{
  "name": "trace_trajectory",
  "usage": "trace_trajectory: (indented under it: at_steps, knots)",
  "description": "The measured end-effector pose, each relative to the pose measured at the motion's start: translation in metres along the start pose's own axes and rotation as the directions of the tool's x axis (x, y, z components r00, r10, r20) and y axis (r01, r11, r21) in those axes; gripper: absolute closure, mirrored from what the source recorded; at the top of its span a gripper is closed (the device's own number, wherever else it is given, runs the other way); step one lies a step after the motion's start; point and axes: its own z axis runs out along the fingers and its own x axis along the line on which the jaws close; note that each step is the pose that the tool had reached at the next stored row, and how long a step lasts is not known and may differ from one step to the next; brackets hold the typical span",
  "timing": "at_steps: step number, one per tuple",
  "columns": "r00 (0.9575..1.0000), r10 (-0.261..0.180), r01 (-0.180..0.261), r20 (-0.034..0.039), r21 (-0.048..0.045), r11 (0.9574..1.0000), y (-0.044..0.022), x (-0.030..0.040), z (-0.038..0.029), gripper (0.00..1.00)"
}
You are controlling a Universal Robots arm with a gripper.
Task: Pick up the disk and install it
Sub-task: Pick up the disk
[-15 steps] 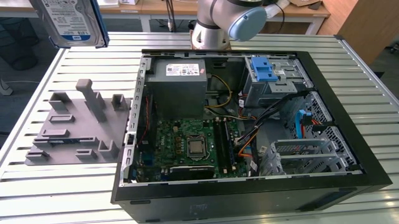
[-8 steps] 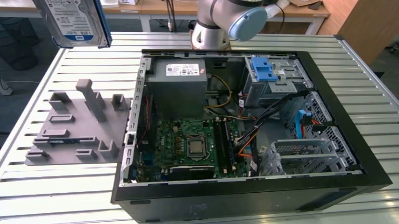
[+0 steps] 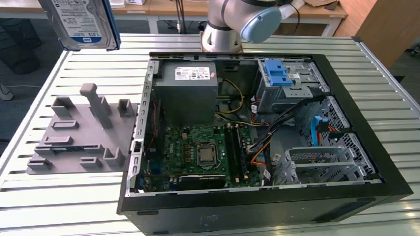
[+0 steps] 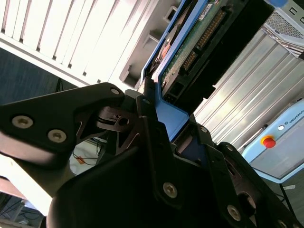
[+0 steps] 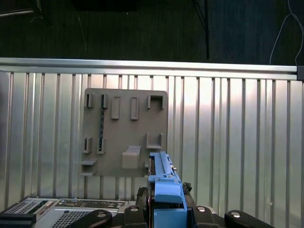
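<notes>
The disk (image 3: 82, 22), a flat silver hard drive with a white-and-blue label in a blue plastic carrier, hangs at the upper left of the exterior view, above the slatted metal table (image 3: 39, 196). In the second wrist view the black gripper (image 4: 167, 116) is clamped on its blue edge. A grey slotted plastic holder (image 3: 82, 135) lies beside the open black computer case (image 3: 262, 209).

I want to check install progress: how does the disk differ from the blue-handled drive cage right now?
The disk hangs in the air, clamped by the gripper; the drive cage sits fixed inside the computer case. The disk is a flat silver slab with a white-and-blue label; the drive cage is a boxy grey metal frame. Both carry blue plastic parts.
</notes>
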Motion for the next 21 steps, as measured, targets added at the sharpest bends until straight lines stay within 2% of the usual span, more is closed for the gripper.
trace_trajectory:
  at_steps: [21]
  knots:
    - [1.0, 0.0, 0.0, -0.0001, -0.0001, 1.0, -0.0164, 0.0001, -0.0002, 0.64]
